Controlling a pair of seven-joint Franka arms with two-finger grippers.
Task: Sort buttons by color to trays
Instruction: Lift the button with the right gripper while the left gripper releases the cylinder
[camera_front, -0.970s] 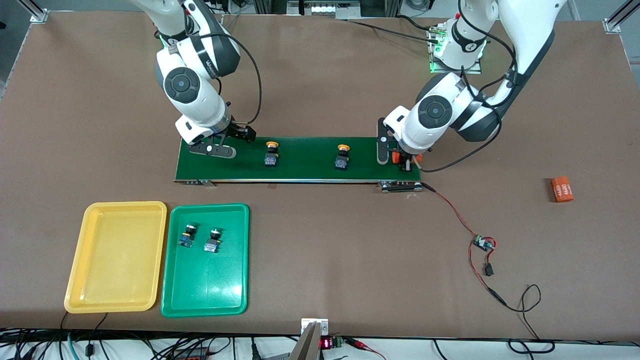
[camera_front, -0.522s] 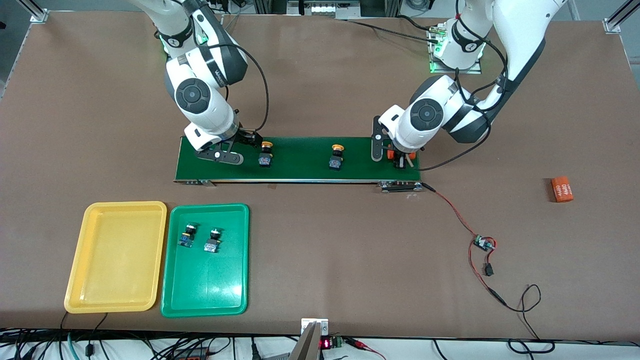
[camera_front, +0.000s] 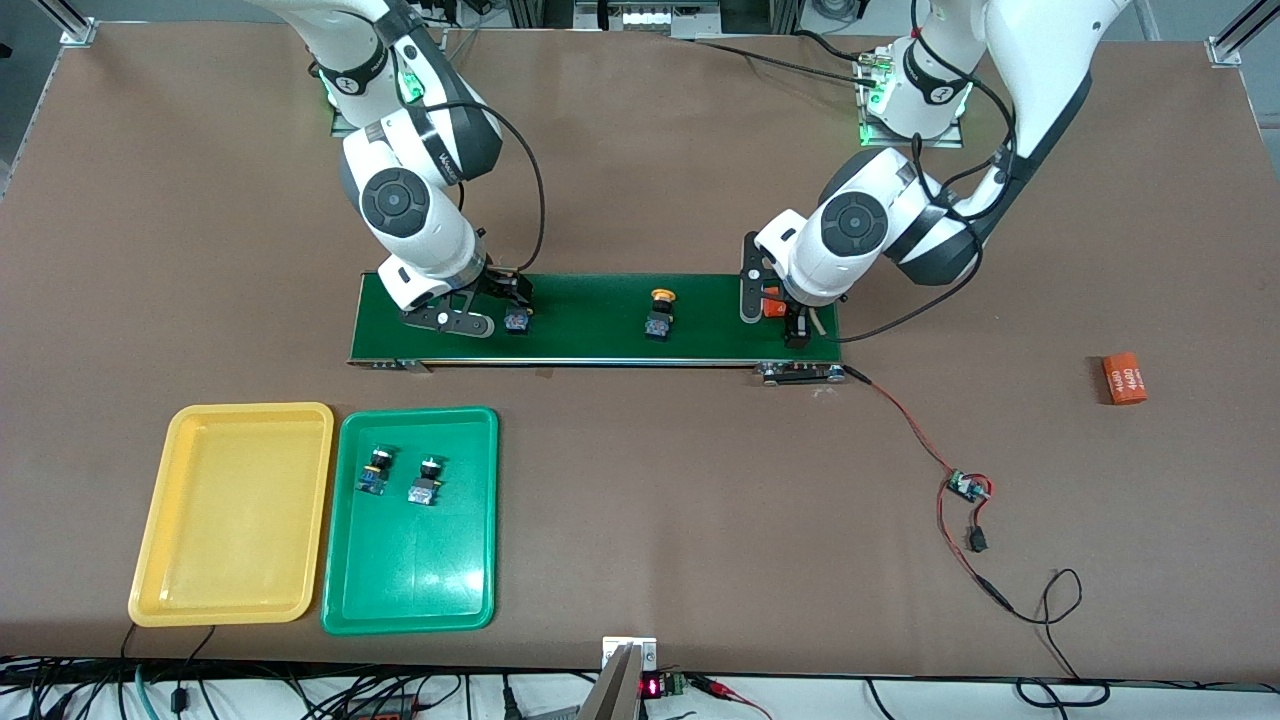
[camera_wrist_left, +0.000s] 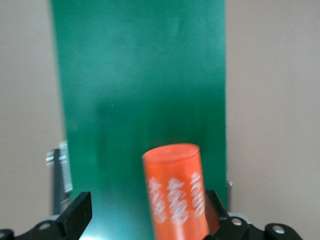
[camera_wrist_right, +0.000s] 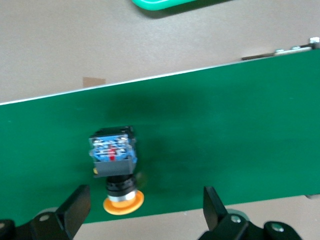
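Two yellow-capped buttons lie on the dark-green belt (camera_front: 600, 335). One button (camera_front: 517, 321) (camera_wrist_right: 114, 165) sits between the fingers of my open right gripper (camera_front: 488, 306) (camera_wrist_right: 145, 207), close to one fingertip (camera_wrist_right: 75, 206) and untouched. The other button (camera_front: 659, 314) lies mid-belt. Two green-capped buttons (camera_front: 373, 470) (camera_front: 425, 483) rest in the green tray (camera_front: 410, 590). The yellow tray (camera_front: 230, 560) beside it holds nothing. My left gripper (camera_front: 772, 318) (camera_wrist_left: 147, 212) stands open over the belt's end nearest its arm, with an orange cylinder (camera_front: 771, 305) (camera_wrist_left: 175, 190) between its jaws, close against one finger (camera_wrist_left: 214, 202).
A second orange cylinder (camera_front: 1124, 380) lies on the table toward the left arm's end. Red and black wires with a small circuit board (camera_front: 967, 486) run from the belt's end toward the front camera. Both trays sit nearer to the front camera than the belt.
Both yellow buttons have ridden along the belt toward the right arm's end. My right gripper moved along the belt to straddle the first one. My left gripper opened, letting go of the orange cylinder.
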